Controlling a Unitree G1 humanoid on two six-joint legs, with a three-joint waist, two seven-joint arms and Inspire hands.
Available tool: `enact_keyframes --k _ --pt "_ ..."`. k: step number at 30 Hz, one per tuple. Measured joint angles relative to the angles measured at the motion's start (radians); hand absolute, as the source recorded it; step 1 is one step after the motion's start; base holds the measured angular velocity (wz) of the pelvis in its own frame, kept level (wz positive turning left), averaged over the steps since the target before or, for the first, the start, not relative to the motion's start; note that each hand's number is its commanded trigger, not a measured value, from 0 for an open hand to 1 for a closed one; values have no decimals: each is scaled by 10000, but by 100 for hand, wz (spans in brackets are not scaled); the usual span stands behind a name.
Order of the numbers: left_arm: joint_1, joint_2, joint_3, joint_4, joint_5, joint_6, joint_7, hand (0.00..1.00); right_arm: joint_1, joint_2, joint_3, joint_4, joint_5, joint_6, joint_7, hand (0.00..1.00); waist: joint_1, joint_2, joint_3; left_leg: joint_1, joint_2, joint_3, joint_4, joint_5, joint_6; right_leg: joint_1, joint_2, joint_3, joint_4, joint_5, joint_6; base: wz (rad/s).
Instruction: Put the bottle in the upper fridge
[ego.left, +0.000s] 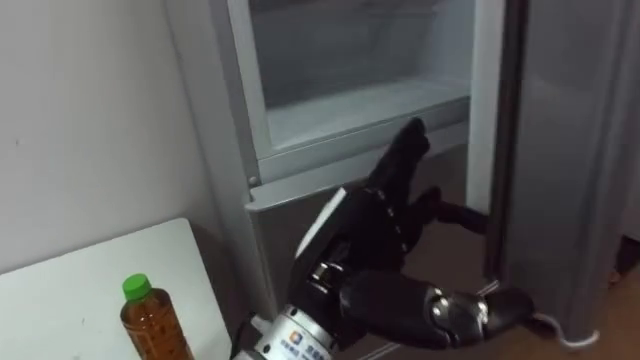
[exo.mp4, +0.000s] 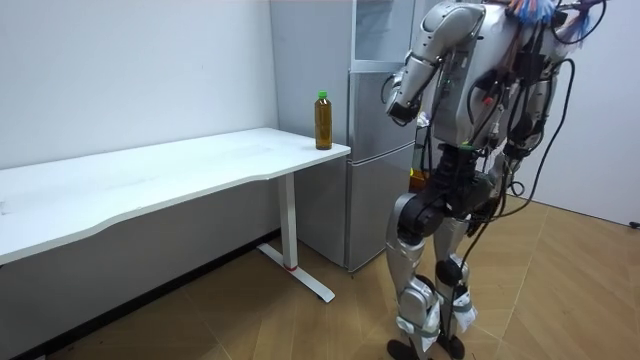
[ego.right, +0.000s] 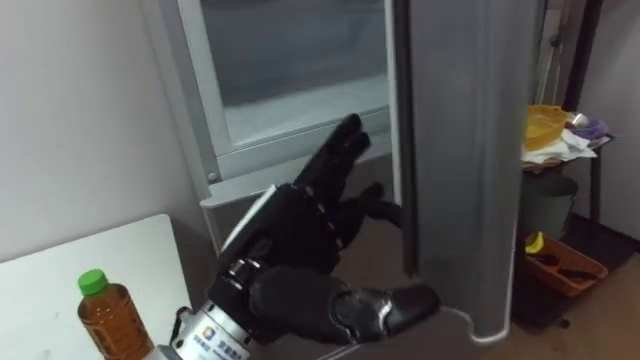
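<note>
The bottle (ego.left: 150, 322) of amber drink with a green cap stands upright on the white table's (ego.left: 60, 300) corner, beside the fridge (exo.mp4: 372, 150). I stand facing the fridge. Its upper compartment (ego.left: 350, 95) is open and shows a pale bare shelf; the upper door (ego.left: 570, 150) stands edge-on at my right. My left hand (ego.left: 375, 215) is raised in front of the compartment's lower rim, fingers mostly straight, thumb (ego.left: 470, 312) pointing toward the door, holding nothing. Some fingers reach toward the door's inner edge. The bottle is down to the left of this hand, apart from it.
A grey lower fridge door (ego.left: 290, 235) is closed under the compartment. A white wall (ego.left: 90, 110) runs behind the table. Past the open door, a rack holds a yellow bowl (ego.right: 545, 125) and an orange basket (ego.right: 565, 265).
</note>
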Motion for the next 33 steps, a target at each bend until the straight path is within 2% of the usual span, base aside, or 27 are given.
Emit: enact_keyframes --k 4,11,22,30,33 --pt "-32 0 -96 13 -4 194 -367 0 -3 -11 8 3 -15 13 -44 0 -102 5 4 17 85 229 5 -65 -111 -125 72 140 -27 -33 -82 -23" --pt "-74 154 -129 159 12 386 -727 0 4 10 -3 32 -6 28 -38 0 -242 -1 16 -46 105 235 -17 -30 -168 -253 132 259 -34 -77 -118 -1" --pt "-410 227 -252 262 29 467 -881 0 -16 18 29 36 14 28 48 0 -222 -66 64 -97 102 251 -200 -49 -246 -287 169 272 -191 -115 -149 -1" --pt "-437 229 -278 405 31 469 -880 0 -39 30 142 41 114 18 27 0 -208 -75 85 -106 133 250 -219 -78 -301 -290 201 244 -213 -162 -194 0" --pt "-437 229 -384 411 32 468 -881 0 -91 24 144 85 116 10 27 0 -206 -46 120 -101 136 249 -220 -79 -308 -285 205 246 -212 -166 -199 0"
